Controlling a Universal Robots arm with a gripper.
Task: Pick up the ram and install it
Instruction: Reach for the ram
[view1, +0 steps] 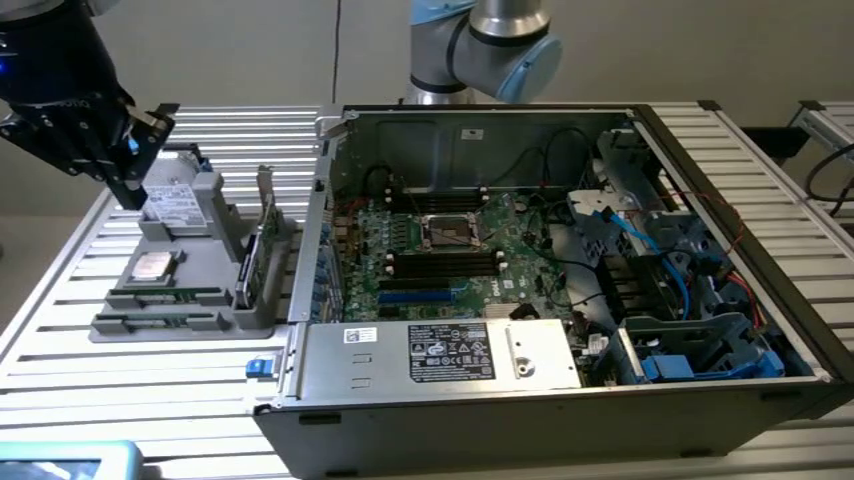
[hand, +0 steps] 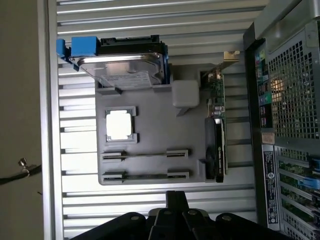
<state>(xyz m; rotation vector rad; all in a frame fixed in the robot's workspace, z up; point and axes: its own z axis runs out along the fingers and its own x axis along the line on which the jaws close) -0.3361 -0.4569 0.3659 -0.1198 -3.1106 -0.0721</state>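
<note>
Two ram sticks stand on edge in slots at the near end of a grey holder (view1: 254, 320). In the exterior view they are thin green strips, one (view1: 167, 297) behind the other (view1: 158, 321). From the wrist view they are edge-on lines, one (hand: 145, 154) beside the other (hand: 145, 175). My black gripper (view1: 131, 190) hangs shut and empty above the holder's near end, on the ram side. In the wrist view its closed fingertips (hand: 176, 202) sit just off the holder's ram-side edge (hand: 150, 182).
The holder also carries a silver hard drive (hand: 125, 67), a CPU (hand: 120, 125) and an upright green expansion card (hand: 217, 130). On the exterior view's right lies an open computer case (view1: 400, 420) with motherboard (view1: 441, 250), dark memory slots (view1: 441, 266) and cables. Slatted table (view1: 134, 390) surrounds everything.
</note>
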